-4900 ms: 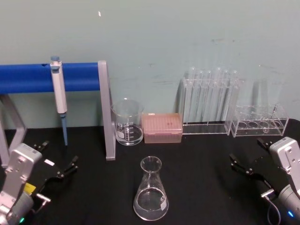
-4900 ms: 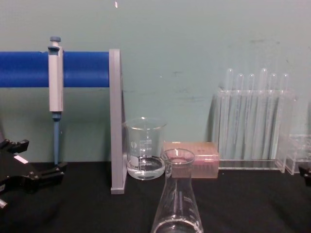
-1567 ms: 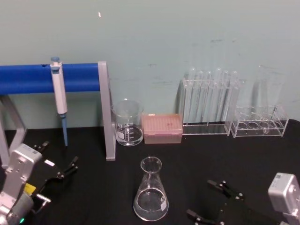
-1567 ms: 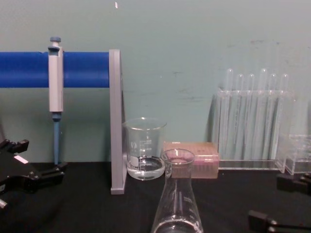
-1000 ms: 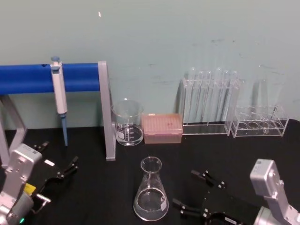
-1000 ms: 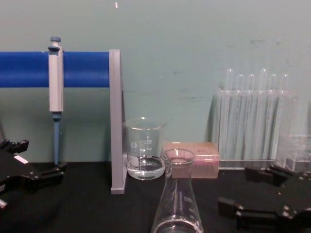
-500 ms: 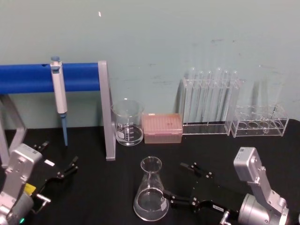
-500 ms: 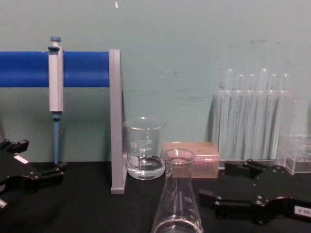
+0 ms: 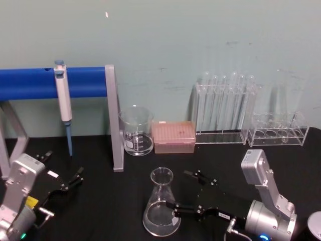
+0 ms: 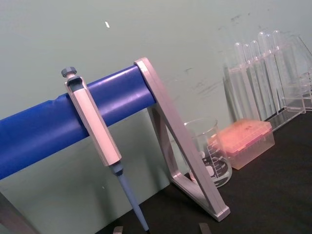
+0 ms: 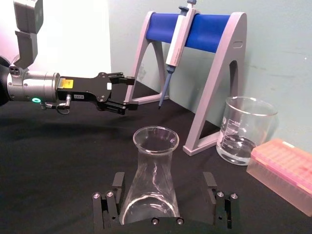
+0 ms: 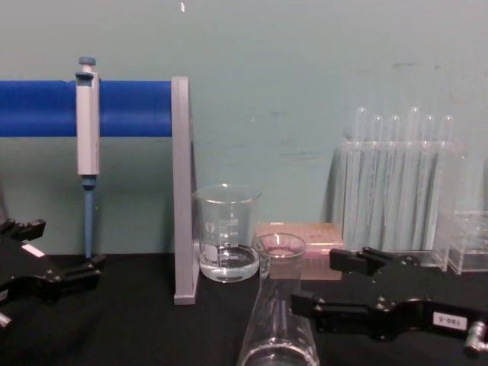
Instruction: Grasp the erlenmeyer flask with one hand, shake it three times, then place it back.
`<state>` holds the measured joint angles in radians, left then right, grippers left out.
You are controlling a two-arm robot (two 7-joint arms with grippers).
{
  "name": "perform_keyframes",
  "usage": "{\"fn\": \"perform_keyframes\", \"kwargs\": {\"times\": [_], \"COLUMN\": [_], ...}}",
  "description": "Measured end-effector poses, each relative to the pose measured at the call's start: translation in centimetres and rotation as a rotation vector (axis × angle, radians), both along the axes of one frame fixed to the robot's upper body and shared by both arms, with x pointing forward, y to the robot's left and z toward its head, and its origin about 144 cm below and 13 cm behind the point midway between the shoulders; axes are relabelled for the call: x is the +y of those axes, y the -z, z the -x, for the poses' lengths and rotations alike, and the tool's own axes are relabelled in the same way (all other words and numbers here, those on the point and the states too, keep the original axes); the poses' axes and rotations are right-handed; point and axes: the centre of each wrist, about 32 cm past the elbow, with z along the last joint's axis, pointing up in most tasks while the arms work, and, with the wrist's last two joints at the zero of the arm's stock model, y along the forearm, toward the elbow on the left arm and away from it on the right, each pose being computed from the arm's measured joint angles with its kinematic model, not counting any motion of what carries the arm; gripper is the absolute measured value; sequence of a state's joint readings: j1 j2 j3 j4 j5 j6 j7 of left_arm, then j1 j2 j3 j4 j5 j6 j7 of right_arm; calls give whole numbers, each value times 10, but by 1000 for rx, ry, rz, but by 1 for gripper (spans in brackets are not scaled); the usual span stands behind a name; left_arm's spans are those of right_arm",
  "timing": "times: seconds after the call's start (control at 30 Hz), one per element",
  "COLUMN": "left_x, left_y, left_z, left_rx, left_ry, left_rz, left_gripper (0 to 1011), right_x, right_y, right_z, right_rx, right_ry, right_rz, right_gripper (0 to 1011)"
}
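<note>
Since half a second ago the right gripper point(image 9: 179, 190) has slid further in from 4 o'clock, and its near finger now reaches the edge of the flask point(image 9: 160, 197) where before it stopped just short of it. The flask has not moved: it stands upright on the black table point(image 9: 110, 201) at 6 o'clock, near the front edge. The right gripper's fingers are spread wide. In the right wrist view one sits on each side of the flask's wide lower body, with a clear gap on at least one side, so the glass is not pinched. From the chest camera the far finger stops just to the right of the neck and the near one lies level with the flask's upper body.

At 8 o'clock the left gripper point(image 9: 61, 169) rests low over the table, well apart from the flask, fingers spread and holding nothing.

A beaker point(image 9: 136, 131) stands at 11 o'clock from the flask, and a pink box point(image 9: 173, 136) just beside it at 12 o'clock.
</note>
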<state>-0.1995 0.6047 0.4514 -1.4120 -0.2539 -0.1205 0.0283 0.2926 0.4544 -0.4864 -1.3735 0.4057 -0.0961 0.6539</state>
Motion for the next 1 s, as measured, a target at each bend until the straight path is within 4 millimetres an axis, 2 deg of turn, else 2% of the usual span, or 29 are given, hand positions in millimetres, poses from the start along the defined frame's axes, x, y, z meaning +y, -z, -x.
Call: {"fn": "perform_keyframes", "kwargs": {"times": [1.0], "left_x": [0], "left_y": [0], "left_z": [0], "left_rx": [0], "left_ry": [0], "left_rz": [0], "left_gripper": [1001], "right_x": [20], "right_y": [0], "right_z": [-21], "right_rx": [8], "right_ry": [-61], "right_rz": [-26], "right_gripper": [1000]}}
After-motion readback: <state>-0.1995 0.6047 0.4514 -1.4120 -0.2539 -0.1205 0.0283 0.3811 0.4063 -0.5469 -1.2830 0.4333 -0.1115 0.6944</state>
